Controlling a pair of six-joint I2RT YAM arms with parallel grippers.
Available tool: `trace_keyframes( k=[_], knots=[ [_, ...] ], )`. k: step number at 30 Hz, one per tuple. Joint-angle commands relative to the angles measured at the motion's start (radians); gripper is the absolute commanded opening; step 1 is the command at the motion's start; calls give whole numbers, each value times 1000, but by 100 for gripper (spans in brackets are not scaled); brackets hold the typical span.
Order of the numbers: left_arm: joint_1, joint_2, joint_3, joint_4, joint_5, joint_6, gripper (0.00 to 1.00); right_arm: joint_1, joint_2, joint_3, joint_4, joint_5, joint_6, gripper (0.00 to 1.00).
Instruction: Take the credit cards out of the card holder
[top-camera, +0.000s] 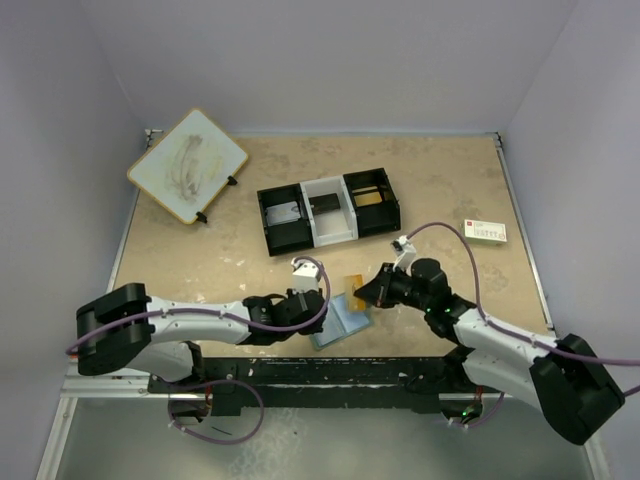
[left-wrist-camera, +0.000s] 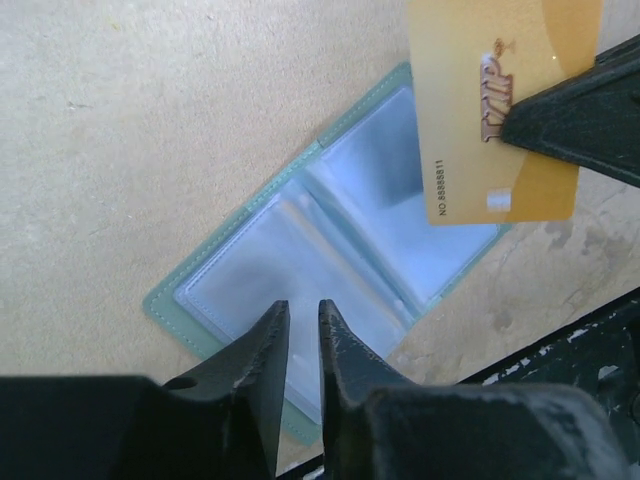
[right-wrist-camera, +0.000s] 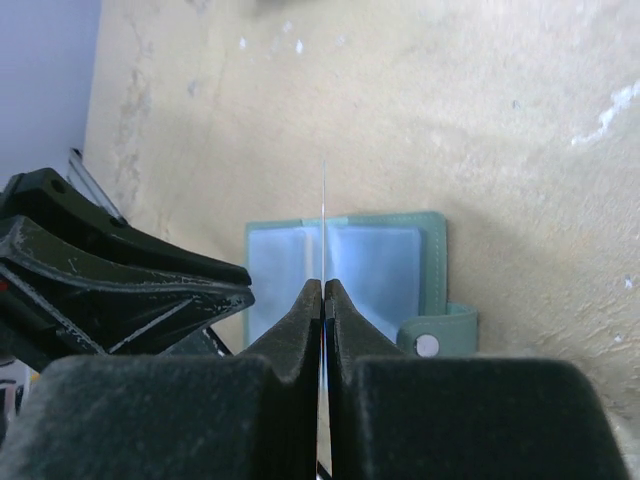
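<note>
The grey-green card holder (top-camera: 340, 320) lies open on the table, its pale-blue pocket panels up (left-wrist-camera: 300, 260), its clasp tab to the right in the right wrist view (right-wrist-camera: 385, 265). My right gripper (top-camera: 368, 290) is shut on an orange-gold credit card (top-camera: 353, 283) and holds it just above the holder's far end. The card shows face-on in the left wrist view (left-wrist-camera: 480, 90) and edge-on in the right wrist view (right-wrist-camera: 324, 220). My left gripper (top-camera: 316, 314) has its jaws nearly together over the holder's near panel (left-wrist-camera: 300, 305), nothing visible between them. No bluish-grey card shows in the holder.
The black-and-white three-compartment tray (top-camera: 328, 210) stands behind, with a pale flat thing in its left bay and a gold one in its right. A white printed box (top-camera: 485, 232) lies far right. A tilted board (top-camera: 187, 165) stands back left. A black rail (top-camera: 330, 372) runs along the near edge.
</note>
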Motion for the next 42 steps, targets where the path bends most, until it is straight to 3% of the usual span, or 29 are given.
trace_keyframes(
  k=[1,6,11,15,18,21,23,27,31,36,38,42],
  knots=[
    [-5,-87,38,-71,-82,29,22,3,-112,-4,7,105,-47,0],
    [-4,-156,33,-183,-141,17,43,2,-228,52,-172,334,-84,0],
    [-2,-245,22,-292,-208,3,65,2,-246,129,-276,504,-179,0],
    [24,-293,47,-364,-223,37,66,1,-196,203,-253,590,-296,0],
    [114,-321,81,-420,-186,90,67,-23,-106,310,-296,655,-359,0],
    [241,-356,111,-450,-129,167,67,-146,-21,412,-287,529,-466,0],
    [286,-375,130,-470,-130,211,68,-223,10,452,-248,397,-518,0],
    [366,-383,176,-515,-125,286,68,-300,98,537,-208,285,-601,0],
    [439,-382,232,-539,-112,359,69,-307,177,578,-105,288,-712,0],
    [517,-397,288,-578,-208,449,70,-305,214,522,105,251,-1080,0],
    [550,-383,306,-610,-304,458,70,-302,243,535,51,180,-1264,0],
    [608,-395,250,-543,-345,463,70,-302,344,616,-9,127,-1403,0]
  ],
)
